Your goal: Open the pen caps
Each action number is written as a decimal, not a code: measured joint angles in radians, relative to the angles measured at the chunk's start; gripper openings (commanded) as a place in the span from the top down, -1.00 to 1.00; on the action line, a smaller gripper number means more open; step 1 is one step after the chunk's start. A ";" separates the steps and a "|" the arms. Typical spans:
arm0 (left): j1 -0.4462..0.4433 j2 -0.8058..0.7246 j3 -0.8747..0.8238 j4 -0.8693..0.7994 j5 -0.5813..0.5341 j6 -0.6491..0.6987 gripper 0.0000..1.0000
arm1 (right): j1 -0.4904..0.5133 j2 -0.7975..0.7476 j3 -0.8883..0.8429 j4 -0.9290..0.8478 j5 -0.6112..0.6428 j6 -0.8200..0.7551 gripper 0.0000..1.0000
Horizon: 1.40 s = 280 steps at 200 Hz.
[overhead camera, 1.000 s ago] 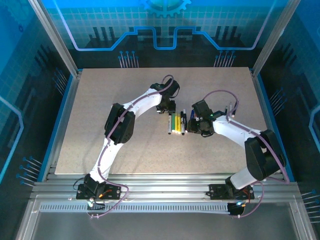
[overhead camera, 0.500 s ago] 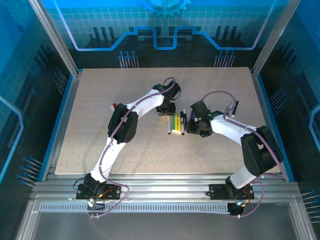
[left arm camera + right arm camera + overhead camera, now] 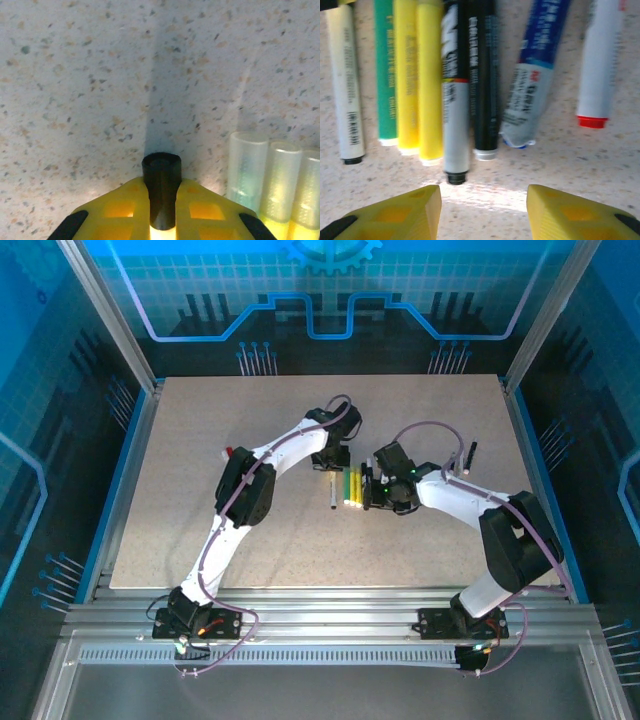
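Several pens (image 3: 351,486) lie side by side on the speckled table between the two arms. In the right wrist view they run green (image 3: 385,75), yellow (image 3: 430,80), grey and black (image 3: 455,100), black (image 3: 485,75), blue (image 3: 532,85) and white with a red end (image 3: 597,65). A white pen (image 3: 333,494) lies apart on the left of the row. My left gripper (image 3: 161,220) is shut on the black pen cap (image 3: 161,175) at its far end. Clear caps (image 3: 247,165) of the green and yellow pens show beside it. My right gripper (image 3: 484,210) stands open just short of the pens' near ends, holding nothing.
A small red thing (image 3: 229,452) sits by the left arm's elbow. A dark pen-like stick (image 3: 471,452) stands near the right arm's cable. Bare table (image 3: 200,420) stretches out on all sides, bounded by a blue rim and metal posts.
My left gripper has closed on the black cap, and the white pen now lies apart to the left of the row. The right gripper has moved left up to the pens.
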 measured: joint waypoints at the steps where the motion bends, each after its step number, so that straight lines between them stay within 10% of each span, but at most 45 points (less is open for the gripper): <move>1: 0.000 -0.001 -0.002 0.000 0.000 0.000 1.00 | 0.002 0.000 0.000 0.002 -0.002 0.000 0.00; 173: -0.001 -0.282 -0.204 0.109 0.124 -0.035 1.00 | 0.033 0.058 0.093 0.246 -0.306 0.066 -0.21; 233: -0.002 -0.299 -0.204 0.109 0.129 -0.035 1.00 | 0.042 0.131 0.113 0.268 -0.341 0.093 0.16; 263: -0.003 -0.299 -0.204 0.113 0.132 -0.037 1.00 | 0.045 0.135 0.121 0.268 -0.346 0.108 0.99; 280: -0.003 -0.299 -0.204 0.114 0.132 -0.040 1.00 | 0.046 0.135 0.121 0.267 -0.344 0.112 1.00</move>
